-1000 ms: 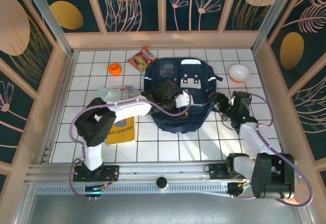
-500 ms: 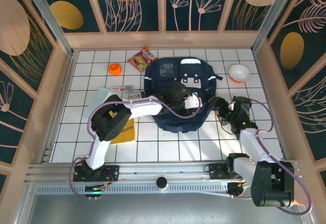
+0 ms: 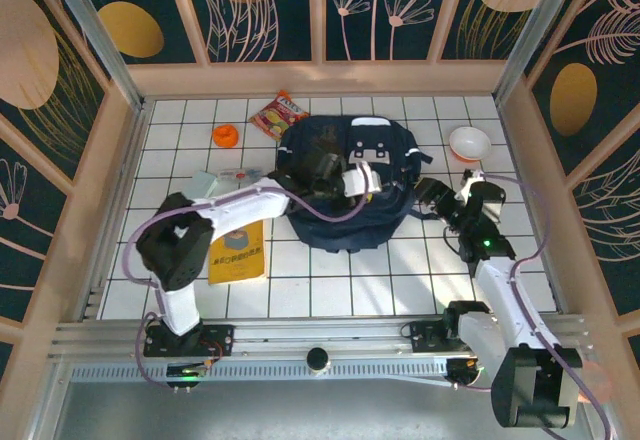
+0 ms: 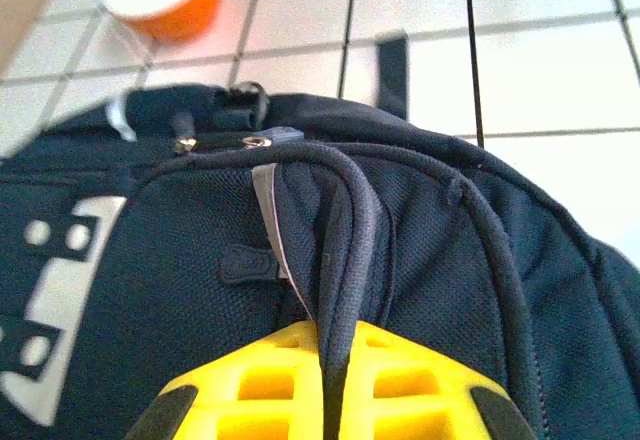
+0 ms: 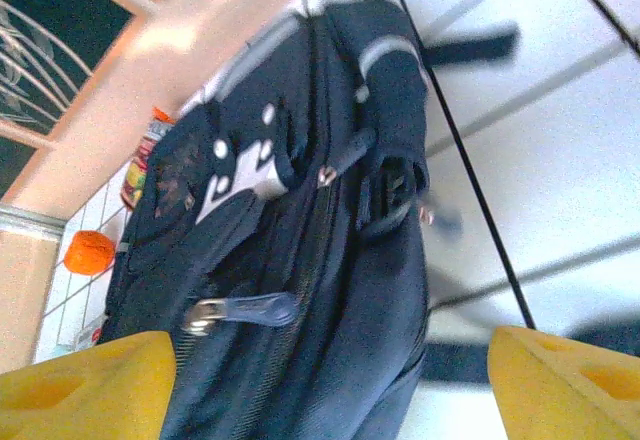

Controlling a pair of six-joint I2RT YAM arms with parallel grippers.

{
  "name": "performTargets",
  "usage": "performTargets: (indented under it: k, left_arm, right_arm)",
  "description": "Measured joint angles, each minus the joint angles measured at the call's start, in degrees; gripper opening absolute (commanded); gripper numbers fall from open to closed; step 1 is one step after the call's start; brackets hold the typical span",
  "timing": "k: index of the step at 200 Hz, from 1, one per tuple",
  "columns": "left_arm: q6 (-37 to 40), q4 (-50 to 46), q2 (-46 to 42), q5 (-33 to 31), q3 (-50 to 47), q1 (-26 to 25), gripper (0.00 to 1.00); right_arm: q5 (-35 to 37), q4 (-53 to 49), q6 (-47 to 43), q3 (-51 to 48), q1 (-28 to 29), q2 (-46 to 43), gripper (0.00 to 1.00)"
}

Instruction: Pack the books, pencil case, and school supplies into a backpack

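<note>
White tiled table (image 3: 330, 272) under backpack (image 3: 335, 232), book (image 3: 237, 253), bowl (image 3: 469, 143), snack packet (image 3: 278, 116)

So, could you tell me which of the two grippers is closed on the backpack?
The left gripper: it is shut, pinching a dark piped seam of the backpack. The right gripper stands wide open beside the bag, holding nothing.

We could read no text, brand or number in any view. Dark print stood on the cover of the yellow book (image 3: 238, 253) lying on the table (image 3: 330, 280), but it was too small to make out. Pale lettering on the red-orange snack packet (image 3: 278, 116) was likewise illegible. A small dark tab (image 4: 245, 263) on the backpack (image 4: 430, 250) appeared in the left wrist view; we could not tell whether it bore a logo.
</note>
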Motion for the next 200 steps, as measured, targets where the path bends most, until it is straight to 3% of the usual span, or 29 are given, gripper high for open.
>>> performTargets:
  k: [62, 95, 160, 200]
  left_arm:
    - [0.0, -3.5, -7.1, 15.1, 0.2, 10.8, 0.0]
    - [0.0, -4.6, -7.6, 21.4, 0.7, 14.8, 0.0]
    - [0.2, -5.5, -7.6, 26.0, 3.6, 18.2, 0.0]
    - [0.9, -6.3, -7.6, 26.9, 3.8, 18.3, 0.0]
  right_arm:
    - [-4.6, 11.4, -20.9, -2.7, -0.7, 2.7, 0.77]
    - [-10.5, 17.7, -30.2, -4.3, -1.9, 10.1, 0.7]
    - [-20.1, 27.8, -41.8, -8.0, -1.6, 20.1, 0.64]
    - [-22.5, 29.8, -47.5, -4.2, 1.7, 27.9, 0.64]
